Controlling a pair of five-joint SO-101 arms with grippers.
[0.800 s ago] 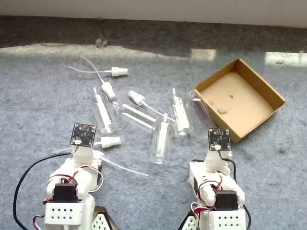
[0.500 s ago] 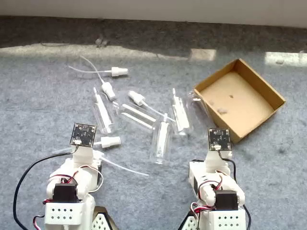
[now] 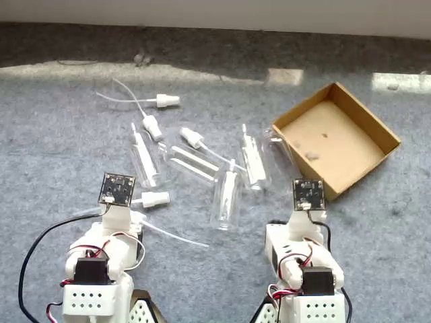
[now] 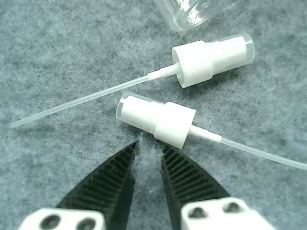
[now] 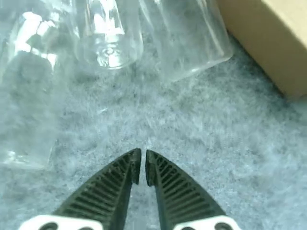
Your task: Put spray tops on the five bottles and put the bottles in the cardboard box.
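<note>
A grey, felt-like carpet (image 3: pixel 54 155) spreads wide. A pale wall (image 3: pixel 215 12) runs along its far edge. Bright light patches (image 3: pixel 283 76) lie near it.

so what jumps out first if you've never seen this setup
The clear bottles lying on their sides in a loose row mid-table stand out, with the open cardboard box to their right in the high view. Close up, the left gripper sits slightly open just short of a white spray top.
</note>
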